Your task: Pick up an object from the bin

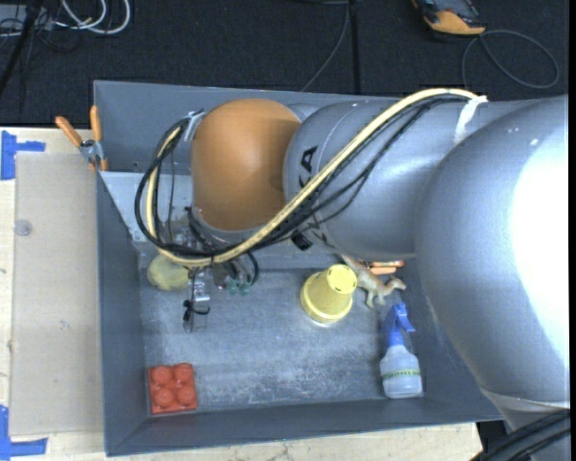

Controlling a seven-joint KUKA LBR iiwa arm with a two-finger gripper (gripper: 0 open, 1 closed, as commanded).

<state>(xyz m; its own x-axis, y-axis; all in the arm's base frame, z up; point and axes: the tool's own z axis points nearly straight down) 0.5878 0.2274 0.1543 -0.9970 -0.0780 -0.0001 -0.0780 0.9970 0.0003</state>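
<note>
- I am reaching into the bin (269, 419) from the right, and my gripper (196, 307) is hanging low over the left part of the floor, below my orange wrist cover (240, 166).
- I cannot tell whether the gripper is spread or pressed together. Nothing is showing in it, so I am judging the pick as not yet made.
- The nearest thing is a pale yellow rounded lump (166, 275). It is lying just beside the gripper, towards the back-left wall, and my cables (159, 176) are partly covering it. I am taking it as the likeliest thing to pick.
- A yellow cup (326, 296) is lying tipped near the middle, with a tan toy figure (379, 282) just beside it. A spray bottle (400, 361) with a blue nozzle is lying towards the right. A red studded block (172, 388) is sitting in the near-left corner, well apart from the gripper.
- Risk: the gripper is sitting off to one side of the lump, so closing here could be catching only bare floor.
- Risk: the lump is rounded, so an off-centre pinch could be squeezing it out sideways towards the wall.
- Risk: the lump is lying close to the wall, so shifting towards it could be knocking my wrist or cables against the metal.
</note>
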